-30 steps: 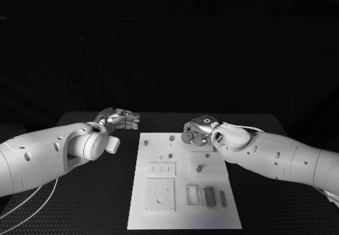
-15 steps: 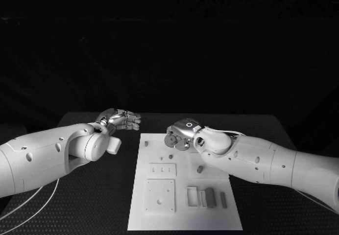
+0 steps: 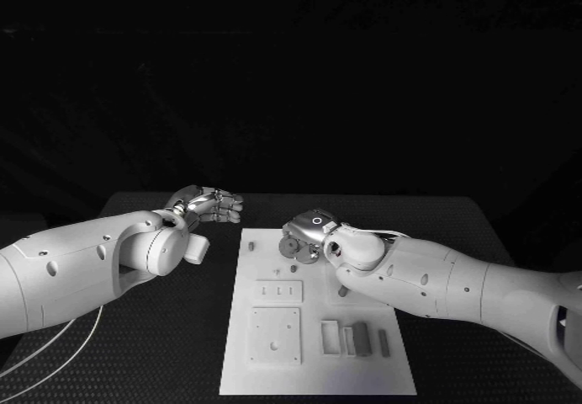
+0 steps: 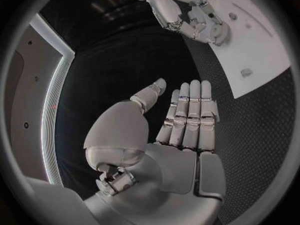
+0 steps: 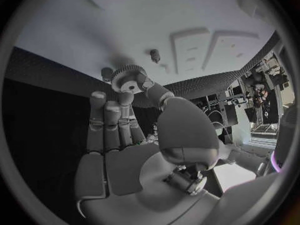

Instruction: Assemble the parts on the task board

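Holding: your right hand (image 3: 306, 238) pinched a small toothed gear (image 5: 129, 79) between thumb and fingertips, its other fingers straight.
Gear position: you had it just above the far end of the task board (image 3: 315, 370), near two short pegs (image 5: 154, 55) standing there.
Left hand: your left hand (image 3: 203, 204) hovered over the black table (image 3: 145, 337) beside the board's far left corner, fingers extended side by side, thumb apart, gripping nothing.
Board near end: you could see grey bar-shaped parts (image 3: 359, 338) lying by a slotted block (image 3: 330, 337).
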### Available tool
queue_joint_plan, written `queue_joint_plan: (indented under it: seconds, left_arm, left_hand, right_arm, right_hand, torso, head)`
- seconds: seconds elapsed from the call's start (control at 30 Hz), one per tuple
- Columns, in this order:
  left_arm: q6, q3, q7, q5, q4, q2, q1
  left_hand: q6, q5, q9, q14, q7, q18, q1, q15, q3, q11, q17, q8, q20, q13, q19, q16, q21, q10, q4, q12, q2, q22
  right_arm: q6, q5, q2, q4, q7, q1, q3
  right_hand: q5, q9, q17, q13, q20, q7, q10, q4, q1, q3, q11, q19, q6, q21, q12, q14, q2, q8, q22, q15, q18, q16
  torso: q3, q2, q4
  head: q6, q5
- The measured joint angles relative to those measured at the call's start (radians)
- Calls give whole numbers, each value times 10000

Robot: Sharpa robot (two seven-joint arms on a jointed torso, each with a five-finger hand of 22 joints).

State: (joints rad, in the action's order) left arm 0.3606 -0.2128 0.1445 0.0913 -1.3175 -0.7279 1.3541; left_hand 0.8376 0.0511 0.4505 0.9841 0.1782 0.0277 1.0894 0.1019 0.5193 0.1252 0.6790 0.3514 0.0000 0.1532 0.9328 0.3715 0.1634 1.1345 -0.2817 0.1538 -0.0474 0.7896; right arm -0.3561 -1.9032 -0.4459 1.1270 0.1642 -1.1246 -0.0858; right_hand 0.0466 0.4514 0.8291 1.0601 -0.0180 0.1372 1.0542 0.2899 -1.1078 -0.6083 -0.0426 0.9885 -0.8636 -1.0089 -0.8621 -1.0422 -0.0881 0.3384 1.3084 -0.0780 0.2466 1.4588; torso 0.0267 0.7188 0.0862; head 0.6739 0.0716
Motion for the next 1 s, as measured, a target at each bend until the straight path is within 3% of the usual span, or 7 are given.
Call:
queue_joint_plan:
  seconds: [0.33, 1.0]
  left_arm:
    - [0, 0, -2, 1, 23, 13, 2]
    - [-6, 2, -11, 1, 64, 70, 2]
  left_hand:
    - [0, 0, 0, 36, 0, 0, 0, -36, 0, 0, 10, 0, 0, 8, 0, 0, 0, 0, 0, 0, 0, -1]
    - [0, 0, 0, 36, 0, 0, 0, -36, 0, 0, 28, 0, 0, 6, 0, 0, -39, 0, 0, -38, 0, 5]
  right_arm:
    - [38, -146, 73, -114, 92, 8, -2]
    - [199, -189, 296, -508, 82, 109, -33]
  right_hand:
    - [-1, 0, -11, -10, 19, -33, 0, 0, 18, 0, 0, 51, -33, 0, 0, -37, -18, -11, 0, -1, 0, 0]
    - [-1, -16, -41, -31, 15, -35, 0, 0, 102, 0, 0, 52, -35, 0, 0, -76, -99, -75, 0, -2, 0, -1]
  torso:
    - [-12, 4, 3]
    - [-3, 4, -9]
  head:
    - [46, -45]
    - [103, -114]
